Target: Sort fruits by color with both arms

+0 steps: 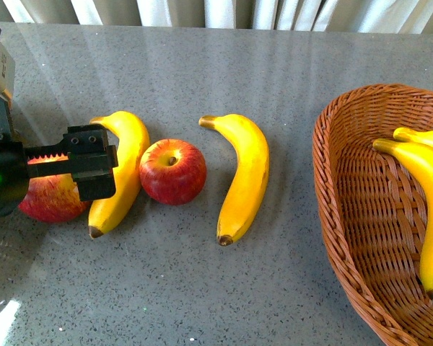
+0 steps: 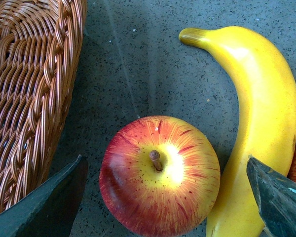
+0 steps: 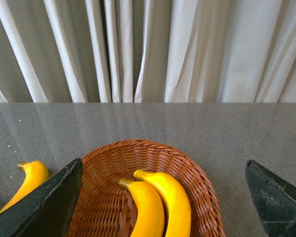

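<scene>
My left gripper [image 1: 92, 171] hangs open over a red apple [image 1: 49, 200] at the table's left. In the left wrist view that apple [image 2: 159, 175] lies stem up between the spread jaws of the left gripper [image 2: 165, 159], untouched. A banana [image 1: 123, 169] lies against it, then a second apple [image 1: 173, 171] and another banana [image 1: 243, 176]. Two bananas [image 1: 431, 189] rest in the wicker basket [image 1: 346, 216] on the right. My right gripper [image 3: 163, 162] is open and empty above that basket [image 3: 197, 190], and it is out of the front view.
A second wicker basket [image 2: 29, 89] stands close beside the left apple, seen only in the left wrist view. White curtains [image 3: 148, 49] hang behind the table's far edge. Bare grey tabletop [image 1: 202, 288] stretches along the front.
</scene>
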Controlling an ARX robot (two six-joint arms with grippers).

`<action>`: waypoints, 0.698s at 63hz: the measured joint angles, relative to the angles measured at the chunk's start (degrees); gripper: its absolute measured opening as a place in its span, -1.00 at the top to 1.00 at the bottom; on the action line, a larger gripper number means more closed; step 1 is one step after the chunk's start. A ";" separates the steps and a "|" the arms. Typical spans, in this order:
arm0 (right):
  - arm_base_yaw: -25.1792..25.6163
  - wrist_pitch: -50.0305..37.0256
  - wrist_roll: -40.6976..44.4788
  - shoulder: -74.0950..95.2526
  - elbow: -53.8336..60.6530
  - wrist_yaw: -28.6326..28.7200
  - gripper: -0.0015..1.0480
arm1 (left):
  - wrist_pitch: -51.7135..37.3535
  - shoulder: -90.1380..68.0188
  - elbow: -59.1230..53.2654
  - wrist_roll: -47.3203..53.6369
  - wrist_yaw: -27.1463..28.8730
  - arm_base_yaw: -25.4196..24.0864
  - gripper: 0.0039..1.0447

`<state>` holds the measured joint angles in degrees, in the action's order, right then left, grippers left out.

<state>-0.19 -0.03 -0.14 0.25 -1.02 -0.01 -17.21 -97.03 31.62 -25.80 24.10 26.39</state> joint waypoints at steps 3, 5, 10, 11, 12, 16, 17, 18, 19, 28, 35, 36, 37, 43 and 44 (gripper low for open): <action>0.00 -0.02 0.00 0.00 0.00 0.00 -0.82 | 0.09 -0.59 0.33 0.02 0.02 -0.07 -0.83; 0.00 -0.02 -0.02 0.00 0.00 0.00 -0.82 | 0.26 -0.96 0.52 0.02 0.02 -0.13 -0.83; 0.00 -0.02 -0.02 0.00 0.00 0.00 -0.82 | 0.42 -1.66 0.85 0.00 0.02 -0.33 -0.83; 0.00 -0.02 0.00 0.00 0.00 0.00 -0.82 | 0.46 -1.70 0.90 0.00 0.00 -0.33 -0.83; 0.00 0.00 -0.02 0.00 0.00 0.00 -0.82 | 0.52 -1.79 0.96 0.00 0.02 -0.37 -0.83; 0.00 0.00 -0.02 0.00 0.00 0.00 -0.82 | 0.74 -2.05 1.14 0.00 0.02 -0.46 -0.83; 0.00 -0.02 0.00 0.00 0.00 0.00 -0.82 | 0.72 -2.21 1.22 0.00 0.00 -0.52 -0.83; 0.00 -0.02 -0.02 0.00 0.00 0.00 -0.82 | 0.74 -2.29 1.27 0.00 0.00 -0.55 -0.83; 0.00 0.00 0.00 0.00 0.00 0.00 -0.82 | 0.74 -2.38 1.33 -0.02 -0.02 -0.57 -0.83; 0.00 0.00 0.00 0.00 0.00 0.00 -0.82 | 1.14 -3.52 1.84 -0.44 -0.28 -1.07 -0.83; 0.00 -0.02 0.00 0.00 0.00 0.00 -0.82 | 1.20 -4.35 2.08 -0.68 -0.50 -1.29 -0.83; 0.00 0.00 0.00 0.00 0.00 0.00 -0.82 | 1.20 -4.52 2.12 -0.70 -0.50 -1.29 -0.83; 0.00 0.00 0.00 0.00 0.00 0.00 -0.82 | 1.20 -4.61 2.12 -0.70 -0.52 -1.29 -0.83; 0.00 -0.02 0.00 0.00 0.00 0.00 -0.82 | 1.20 -5.16 2.23 -0.85 -0.50 -1.29 -0.83; 0.00 -0.02 0.00 0.00 0.00 0.00 -0.82 | 1.20 -5.31 2.25 -0.90 -0.50 -1.29 -0.83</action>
<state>-0.19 -0.05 -0.14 0.25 -1.02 -0.01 -16.01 -102.35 33.87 -26.70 23.59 25.10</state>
